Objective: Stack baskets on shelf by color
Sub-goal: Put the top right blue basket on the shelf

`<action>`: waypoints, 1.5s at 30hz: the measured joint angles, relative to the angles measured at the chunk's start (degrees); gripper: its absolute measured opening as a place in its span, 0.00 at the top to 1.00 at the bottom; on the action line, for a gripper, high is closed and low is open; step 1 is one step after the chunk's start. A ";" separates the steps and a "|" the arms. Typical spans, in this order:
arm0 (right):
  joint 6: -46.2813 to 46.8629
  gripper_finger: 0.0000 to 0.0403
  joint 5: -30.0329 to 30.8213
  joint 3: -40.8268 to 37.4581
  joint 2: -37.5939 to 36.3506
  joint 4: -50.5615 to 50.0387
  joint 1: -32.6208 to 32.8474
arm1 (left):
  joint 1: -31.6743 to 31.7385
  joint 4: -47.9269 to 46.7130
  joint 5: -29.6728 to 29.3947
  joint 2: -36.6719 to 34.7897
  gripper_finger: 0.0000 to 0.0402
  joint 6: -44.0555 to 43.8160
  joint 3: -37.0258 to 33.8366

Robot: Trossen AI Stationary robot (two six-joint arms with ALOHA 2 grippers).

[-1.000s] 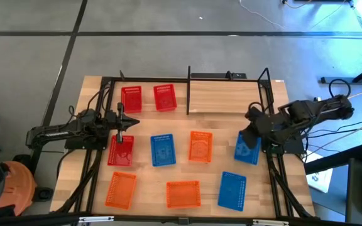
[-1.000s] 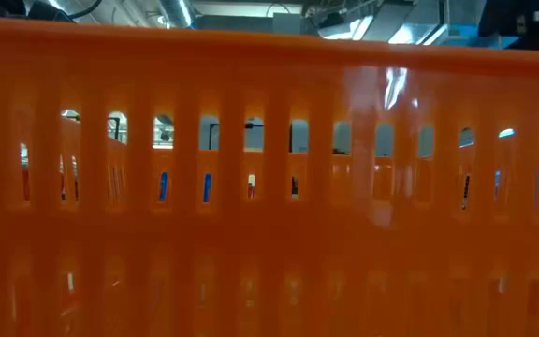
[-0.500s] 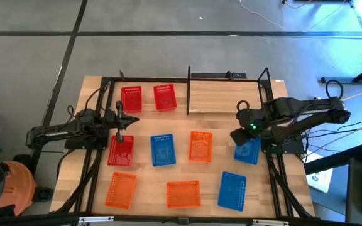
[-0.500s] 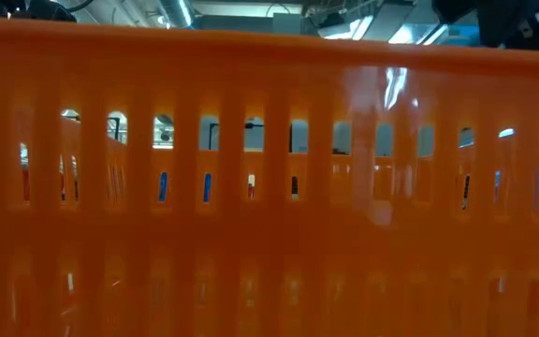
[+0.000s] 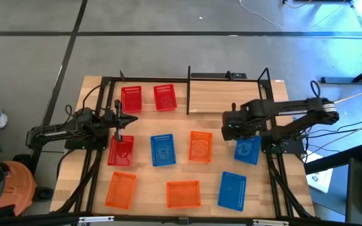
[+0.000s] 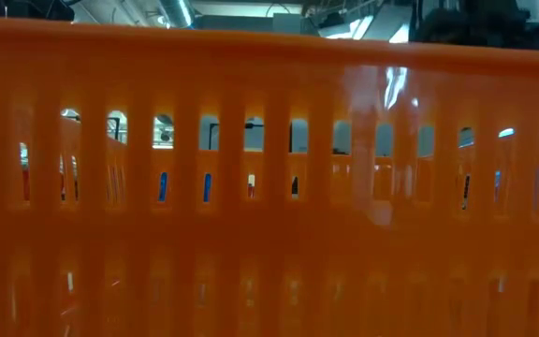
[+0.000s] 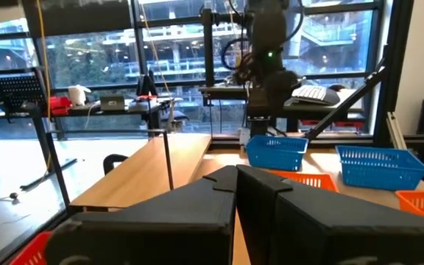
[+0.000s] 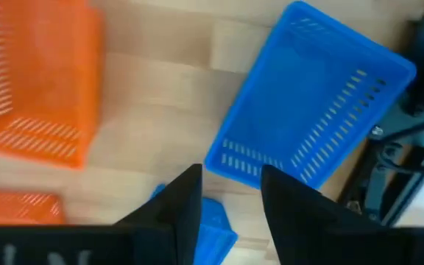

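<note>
Plastic mesh baskets, all seen empty, are spread over the worktop (image 5: 144, 174): two red ones (image 5: 131, 98) at the far left, a third red basket (image 5: 120, 150) under the left gripper (image 5: 119, 133), which is clenched with nothing seen between its fingers. Three orange (image 5: 200, 145) and three blue (image 5: 163, 150) baskets are laid in the nearer rows. The shelf (image 5: 224, 97) is bare. The right gripper (image 5: 230, 130) is held released beside a blue basket (image 5: 248, 150). No writing can be read.
</note>
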 joint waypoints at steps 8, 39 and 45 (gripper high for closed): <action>1.99 0.66 -2.43 -11.36 -0.08 11.28 -1.67 | 0.00 -19.28 -3.15 6.75 1.00 6.06 15.96; 1.89 0.97 -1.61 -25.59 -0.13 27.29 -1.89 | 0.02 -31.47 -5.04 29.96 1.00 13.51 36.26; 1.34 0.99 1.15 -17.62 -0.13 18.02 -2.04 | 0.02 -32.96 -5.04 29.96 1.00 13.48 36.26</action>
